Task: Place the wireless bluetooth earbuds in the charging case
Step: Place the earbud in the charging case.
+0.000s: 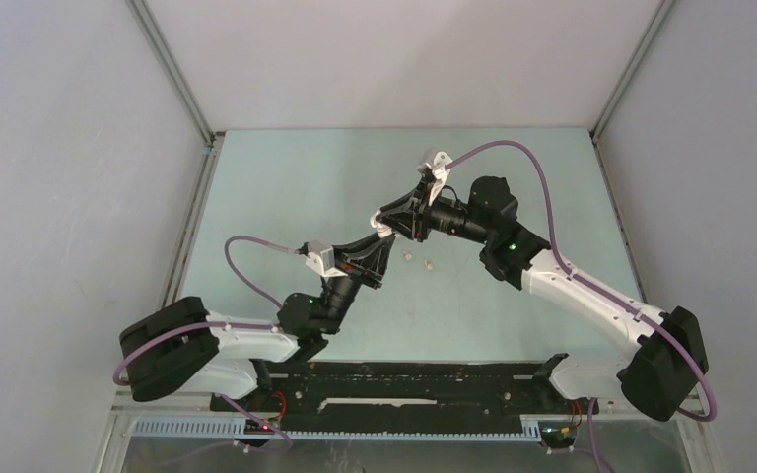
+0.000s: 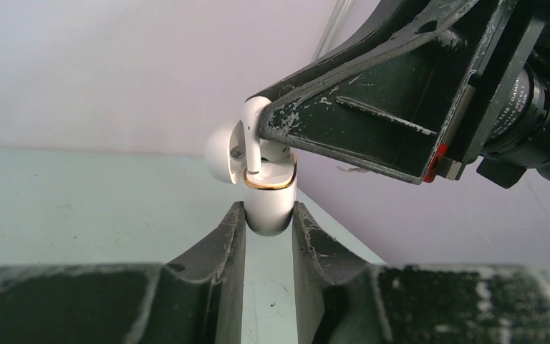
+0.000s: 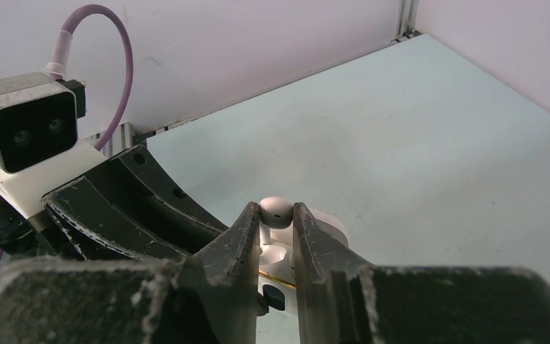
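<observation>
Earbud insertion, with both arms meeting above the middle of the table point(image 1: 513, 168). The left gripper point(image 2: 268, 211) is pressed together on the lower body of the white charging case point(image 2: 268, 197). It holds the case upright, with the gold-rimmed mouth facing up and the lid point(image 2: 222, 154) swung open to one side. The right gripper point(image 3: 276, 213) reaches in from the side and pinches a white earbud point(image 2: 251, 136) by its rounded head, jaws closed on it.

The bud's stem is its long axis. It hangs close to vertical and points down at the case mouth, its lower end about level with the gold rim on the lid side. Whether the tip sits inside a socket cannot be told from these views. The case thus lies directly beneath the right gripper's fingertips, touching or all but touching the bud. The right arm carries the moving part and the left serves as the fixture.

The coming move appears to be a short, straight descent along the stem axis, so stem and socket must line up. A tilt would likely jam the stem on the rim. Two loose buds point(image 1: 407, 256) lie on the table near the grippers, outside the case.
</observation>
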### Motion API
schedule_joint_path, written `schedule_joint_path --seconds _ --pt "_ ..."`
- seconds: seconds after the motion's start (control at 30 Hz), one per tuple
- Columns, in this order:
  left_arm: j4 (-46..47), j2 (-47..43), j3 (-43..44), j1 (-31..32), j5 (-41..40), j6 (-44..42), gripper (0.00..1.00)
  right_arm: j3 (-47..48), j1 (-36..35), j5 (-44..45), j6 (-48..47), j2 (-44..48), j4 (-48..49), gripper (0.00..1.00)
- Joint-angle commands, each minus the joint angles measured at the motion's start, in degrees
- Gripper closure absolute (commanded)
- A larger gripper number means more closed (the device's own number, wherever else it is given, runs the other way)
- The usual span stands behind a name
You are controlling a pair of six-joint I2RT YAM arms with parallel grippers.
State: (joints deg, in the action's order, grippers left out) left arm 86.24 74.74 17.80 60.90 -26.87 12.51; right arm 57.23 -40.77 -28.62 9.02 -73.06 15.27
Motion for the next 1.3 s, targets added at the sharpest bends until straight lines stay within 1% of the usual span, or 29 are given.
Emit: schedule_joint_path --seconds 0.0,0.23,0.4,0.53,0.67,1.27 --pt "4.98 -2.31 0.52 -0.09 -1.65 -0.22 1.00 0.16 -0.01 -0.35 -0.57 0.90 -0.38 1.00" --pt "4.91 -1.90 0.83 -0.20 -1.22 0.14 1.00 0.16 -0.14 -1.14 -0.17 0.81 0.21 1.00" --pt "4.92 -1.03 0.84 -0.23 -0.80 1.02 1.00 0.16 1.15 -1.60 1.15 0.85 2.50 1.00" --pt "4.91 -0.43 0.91 -0.18 -0.51 1.62 1.00 0.16 1.14 -1.74 1.11 0.66 2.55 1.00" --pt "4.91 0.11 1.18 -0.19 -0.27 2.06 1.00 0.24 1.21 -2.01 1.71 0.38 4.73 1.00" --pt "4.91 -0.70 1.28 -0.44 -1.50 1.78 1.00 0.51 0.75 -3.82 0.79 1.00 1.62 1.00"
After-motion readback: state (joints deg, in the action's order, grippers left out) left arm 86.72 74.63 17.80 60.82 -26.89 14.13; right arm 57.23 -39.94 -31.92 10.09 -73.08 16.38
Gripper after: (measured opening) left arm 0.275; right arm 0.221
